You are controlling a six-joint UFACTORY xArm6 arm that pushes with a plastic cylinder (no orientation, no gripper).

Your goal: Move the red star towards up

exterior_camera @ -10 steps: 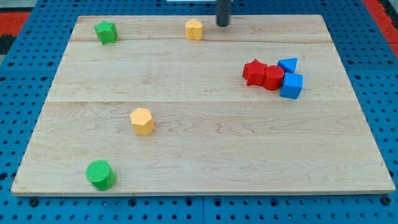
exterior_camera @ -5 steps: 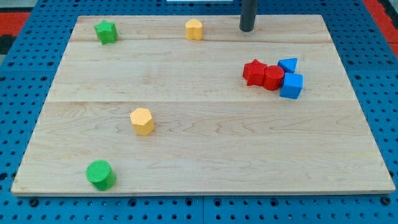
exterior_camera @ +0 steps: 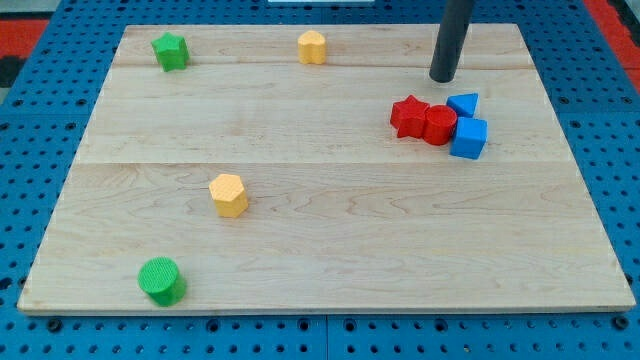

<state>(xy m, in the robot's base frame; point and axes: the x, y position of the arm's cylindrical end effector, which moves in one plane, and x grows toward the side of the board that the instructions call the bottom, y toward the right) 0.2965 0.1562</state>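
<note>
The red star lies on the wooden board at the view's right, touching a red cylinder on its right. A blue triangular block and a blue cube sit against the red cylinder's right side. My tip is on the board just above this cluster, up and to the right of the red star, apart from it.
A green star is at the view's top left. A yellow block is at the top middle. A yellow hexagonal block is left of centre. A green cylinder is at the bottom left. The board's top edge is near the tip.
My tip has moved right and down, from the top edge near the yellow block to just above the red and blue cluster. No block has moved.
</note>
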